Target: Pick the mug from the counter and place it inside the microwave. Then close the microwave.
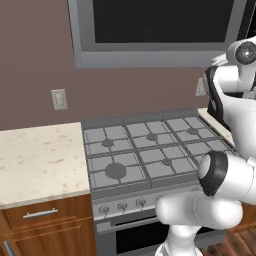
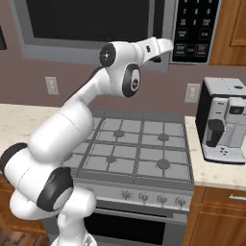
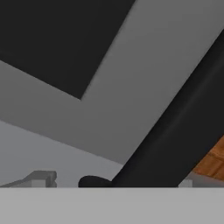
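Note:
The mug is out of view. The grey microwave (image 2: 29,45) hangs above the stove, its dark-window door (image 2: 91,19) slightly ajar. Its black keypad (image 2: 194,29) is on the right. My arm reaches up, and my gripper (image 2: 166,46) is at the door's lower right corner, next to the keypad. In the hand view the dark window (image 3: 57,39), the grey door frame (image 3: 144,78) and the black bar handle (image 3: 183,118) are very close. The jaws stand open with nothing held. The beige counter (image 1: 35,160) lies to the left of the stove.
A grey gas stovetop (image 1: 145,150) sits directly under the microwave. A grey-black coffee machine (image 2: 226,120) stands on the counter (image 2: 216,178) right of the stove. Wall outlets (image 1: 59,99) are on the brown wall. Wooden cabinet fronts (image 1: 45,225) run below the counter.

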